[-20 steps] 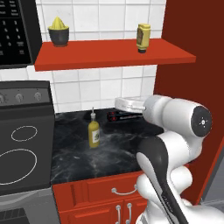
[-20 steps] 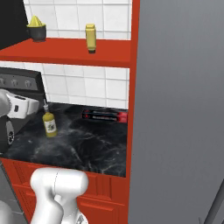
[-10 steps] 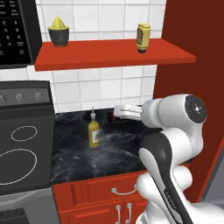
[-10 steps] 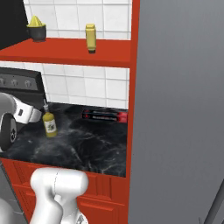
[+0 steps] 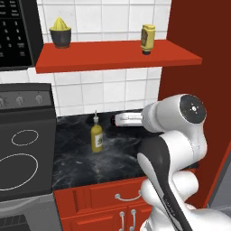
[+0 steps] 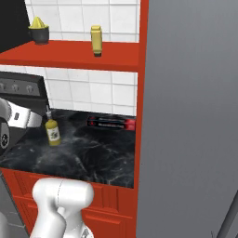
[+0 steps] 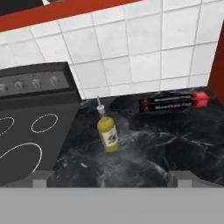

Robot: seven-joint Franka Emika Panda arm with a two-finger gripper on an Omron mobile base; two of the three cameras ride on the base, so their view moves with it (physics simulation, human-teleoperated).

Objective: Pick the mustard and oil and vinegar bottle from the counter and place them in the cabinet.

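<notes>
The mustard [image 5: 147,38] [image 6: 96,39] stands upright on the cabinet [image 5: 117,61] [image 6: 69,56], a red shelf on the tiled wall. Below it, the oil and vinegar bottle [image 5: 96,135] [image 6: 53,131] [image 7: 107,133] stands upright on the black marbled counter [image 5: 117,158] [image 6: 93,153] [image 7: 166,140]. My gripper [image 5: 115,120] [image 6: 39,122] [image 7: 112,177] hovers above the counter, to the bottle's right in the left base view, pointing toward it and not touching. It is open and holds nothing.
A yellow juicer [image 5: 61,31] [image 6: 39,30] sits at the shelf's left end. The black stovetop [image 5: 22,153] [image 7: 30,127] borders the counter's left. A red-and-black box [image 6: 111,123] [image 7: 173,102] lies by the back wall. A tall red side panel [image 5: 198,67] bounds the right.
The hand has sunk a little toward the counter and the arm's elbow has swung up. The jaws stay open, and both bottles have kept their places.
</notes>
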